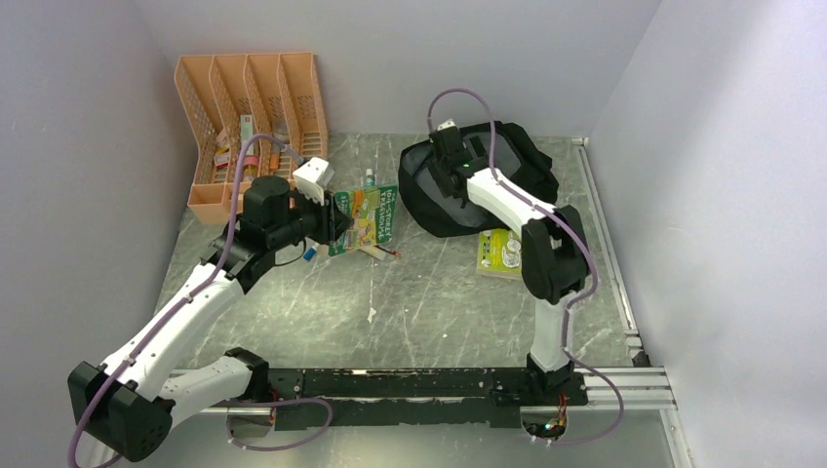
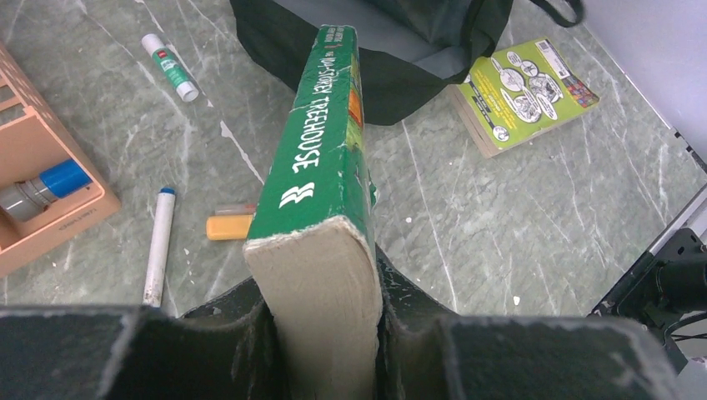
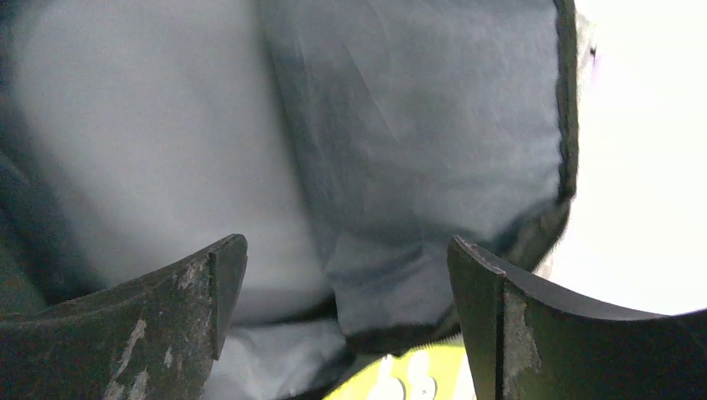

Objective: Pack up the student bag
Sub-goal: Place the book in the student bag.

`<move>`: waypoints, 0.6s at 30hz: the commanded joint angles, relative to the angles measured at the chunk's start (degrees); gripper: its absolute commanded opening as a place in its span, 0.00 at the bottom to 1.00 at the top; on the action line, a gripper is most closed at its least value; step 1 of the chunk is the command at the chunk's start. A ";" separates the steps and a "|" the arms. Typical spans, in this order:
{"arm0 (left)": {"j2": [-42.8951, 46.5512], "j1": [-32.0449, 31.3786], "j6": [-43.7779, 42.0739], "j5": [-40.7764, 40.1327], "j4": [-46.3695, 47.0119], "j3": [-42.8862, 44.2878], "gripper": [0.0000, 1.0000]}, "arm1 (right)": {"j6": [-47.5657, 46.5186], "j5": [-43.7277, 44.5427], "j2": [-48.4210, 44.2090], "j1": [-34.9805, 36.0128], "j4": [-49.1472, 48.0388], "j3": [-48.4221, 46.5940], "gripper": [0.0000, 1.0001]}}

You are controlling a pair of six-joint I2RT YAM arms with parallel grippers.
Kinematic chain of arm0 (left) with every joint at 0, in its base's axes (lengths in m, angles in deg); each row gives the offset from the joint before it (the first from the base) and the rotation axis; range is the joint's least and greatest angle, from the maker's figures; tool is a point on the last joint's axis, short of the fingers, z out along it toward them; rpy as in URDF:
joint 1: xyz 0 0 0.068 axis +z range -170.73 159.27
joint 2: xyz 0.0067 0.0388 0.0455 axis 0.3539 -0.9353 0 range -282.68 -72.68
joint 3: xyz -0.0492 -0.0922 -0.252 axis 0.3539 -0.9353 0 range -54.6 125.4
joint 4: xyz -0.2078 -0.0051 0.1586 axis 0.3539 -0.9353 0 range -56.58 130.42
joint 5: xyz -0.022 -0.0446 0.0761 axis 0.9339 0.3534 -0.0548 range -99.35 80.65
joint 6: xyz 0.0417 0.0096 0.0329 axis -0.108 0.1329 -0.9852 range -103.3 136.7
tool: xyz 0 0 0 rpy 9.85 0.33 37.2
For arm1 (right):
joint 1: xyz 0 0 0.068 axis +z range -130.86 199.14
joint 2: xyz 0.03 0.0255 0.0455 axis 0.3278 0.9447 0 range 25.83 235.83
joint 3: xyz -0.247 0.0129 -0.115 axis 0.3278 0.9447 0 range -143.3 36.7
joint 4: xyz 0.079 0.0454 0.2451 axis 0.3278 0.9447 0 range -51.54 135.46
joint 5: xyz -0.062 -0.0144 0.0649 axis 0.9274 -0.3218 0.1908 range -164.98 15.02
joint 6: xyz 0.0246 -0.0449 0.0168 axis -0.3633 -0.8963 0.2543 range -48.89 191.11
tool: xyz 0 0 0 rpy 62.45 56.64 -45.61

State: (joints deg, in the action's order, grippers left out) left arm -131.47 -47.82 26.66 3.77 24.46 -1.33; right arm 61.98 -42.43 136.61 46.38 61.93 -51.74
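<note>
The student bag (image 1: 507, 175) is a black backpack lying open at the back right, its grey lining (image 3: 417, 125) filling the right wrist view. My right gripper (image 1: 451, 161) hangs over the bag's mouth, and in its own view the right gripper (image 3: 346, 267) stands open with nothing between the fingers. My left gripper (image 1: 334, 220) is shut on a green paperback (image 1: 369, 216), held off the table left of the bag. In the left wrist view the paperback (image 2: 321, 150) shows its spine upward, clamped in the left gripper (image 2: 321, 300) and pointing at the bag (image 2: 392, 83).
A yellow-green book (image 1: 500, 252) lies on the table by the bag's near edge. An orange mesh organiser (image 1: 249, 117) stands at the back left. A glue stick (image 2: 169, 67), a white marker (image 2: 158, 246) and an orange eraser (image 2: 229, 227) lie loose under the left arm.
</note>
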 commanded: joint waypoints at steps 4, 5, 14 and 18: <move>2.37 0.46 1.14 1.51 3.37 -0.04 0.05 | -9.07 4.29 11.03 -0.08 0.91 -11.71 0.99; 2.67 0.46 1.06 1.35 3.30 -0.14 0.05 | -9.90 5.19 12.40 -0.09 1.11 -12.90 1.00; 2.97 0.48 1.76 2.43 2.50 -0.01 0.05 | -13.11 8.17 20.61 -0.45 1.09 -18.71 1.00; 3.25 0.47 1.92 2.56 2.13 0.02 0.05 | -16.14 11.08 22.96 -0.58 -1.36 -18.54 1.00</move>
State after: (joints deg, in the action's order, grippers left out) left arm -130.00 -47.82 27.62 4.30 23.61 -1.96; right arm 49.78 -35.65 157.55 46.21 62.80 -68.68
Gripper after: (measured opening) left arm 0.318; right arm 0.997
